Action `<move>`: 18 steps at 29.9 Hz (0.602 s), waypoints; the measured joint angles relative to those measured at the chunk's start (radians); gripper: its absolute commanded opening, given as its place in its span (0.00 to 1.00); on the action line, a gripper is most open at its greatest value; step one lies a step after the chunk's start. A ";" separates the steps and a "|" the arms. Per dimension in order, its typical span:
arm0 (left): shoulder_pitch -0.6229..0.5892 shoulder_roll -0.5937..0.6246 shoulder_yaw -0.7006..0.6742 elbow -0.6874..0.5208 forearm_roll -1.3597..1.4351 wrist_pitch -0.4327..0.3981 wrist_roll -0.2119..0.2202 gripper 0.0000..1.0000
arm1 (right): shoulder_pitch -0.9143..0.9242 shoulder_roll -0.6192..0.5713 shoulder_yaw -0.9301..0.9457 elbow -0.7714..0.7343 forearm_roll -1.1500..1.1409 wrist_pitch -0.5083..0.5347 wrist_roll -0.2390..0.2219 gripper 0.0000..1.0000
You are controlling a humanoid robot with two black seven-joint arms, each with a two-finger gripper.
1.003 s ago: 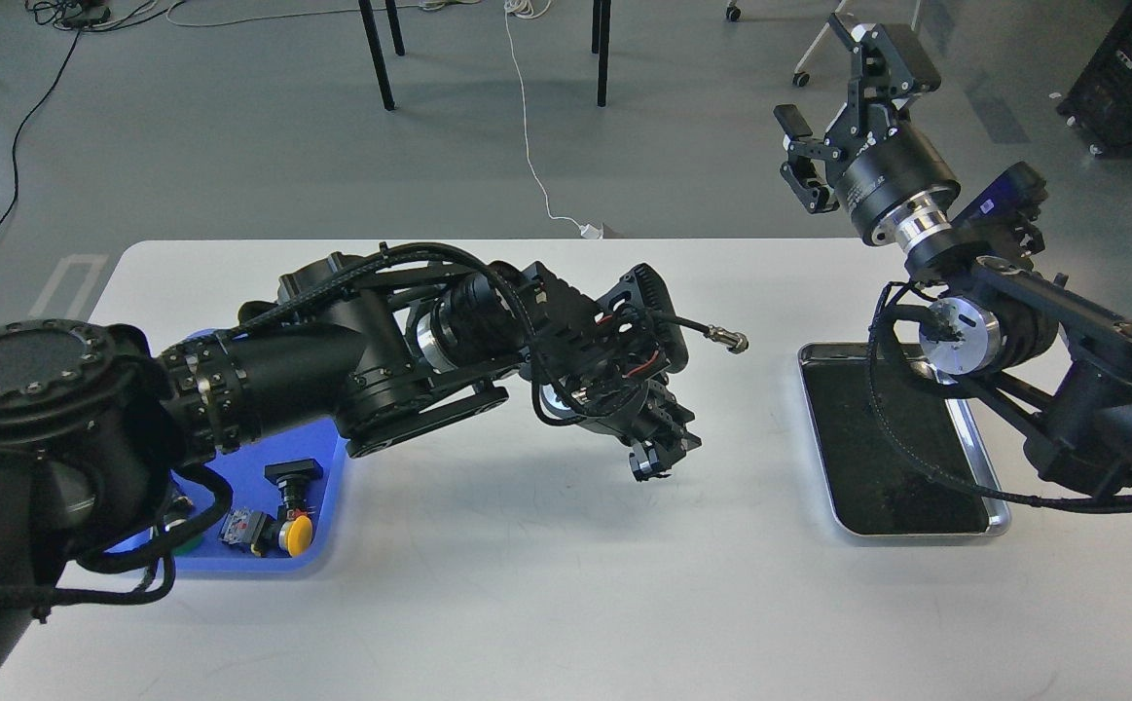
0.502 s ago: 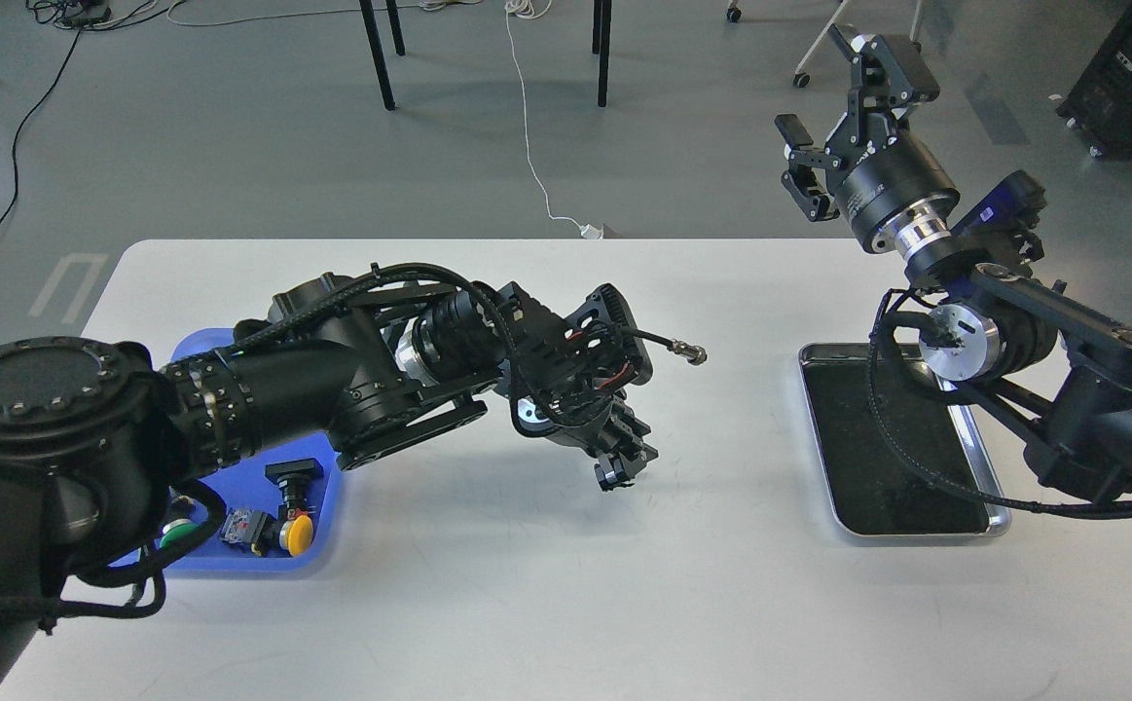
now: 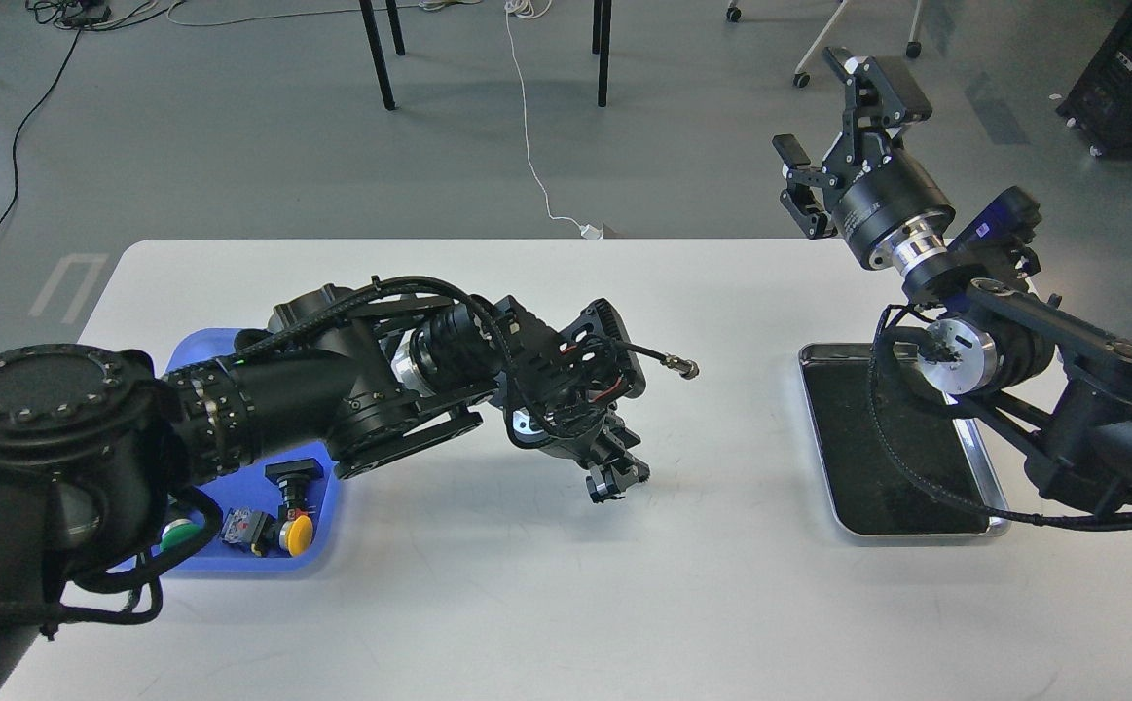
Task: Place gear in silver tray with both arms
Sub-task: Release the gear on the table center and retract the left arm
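The silver tray (image 3: 997, 527) lies on the right side of the white table, its dark floor bare. My left gripper (image 3: 614, 477) points down just above the table's middle, well left of the tray. Its fingers look close together around a small dark piece with a silvery glint. I cannot tell whether that piece is the gear or part of the gripper. No gear shows clearly anywhere else. My right gripper (image 3: 833, 131) is raised high beyond the table's far right edge, above and behind the tray, open and empty.
A blue plastic tray (image 3: 327, 531) at the left holds a yellow button (image 3: 298, 534), a green button (image 3: 174, 532) and other small parts, partly hidden by my left arm. My right arm's elbow hangs over the silver tray. A loose cable plug (image 3: 684, 368) sticks out from my left wrist.
My left gripper has moved left and down toward the table's middle. My right gripper has shifted slightly and stays open.
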 measured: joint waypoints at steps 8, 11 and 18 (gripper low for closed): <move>0.001 0.000 0.000 0.007 0.001 0.000 0.000 0.63 | -0.001 -0.006 0.002 0.003 0.000 0.000 0.000 0.97; 0.001 0.000 0.000 0.006 0.000 0.000 0.000 0.67 | -0.001 -0.008 0.002 0.003 0.000 0.000 0.000 0.97; -0.007 0.000 -0.030 -0.040 -0.236 0.000 0.000 0.92 | -0.001 -0.022 0.001 0.008 -0.005 0.002 0.000 0.97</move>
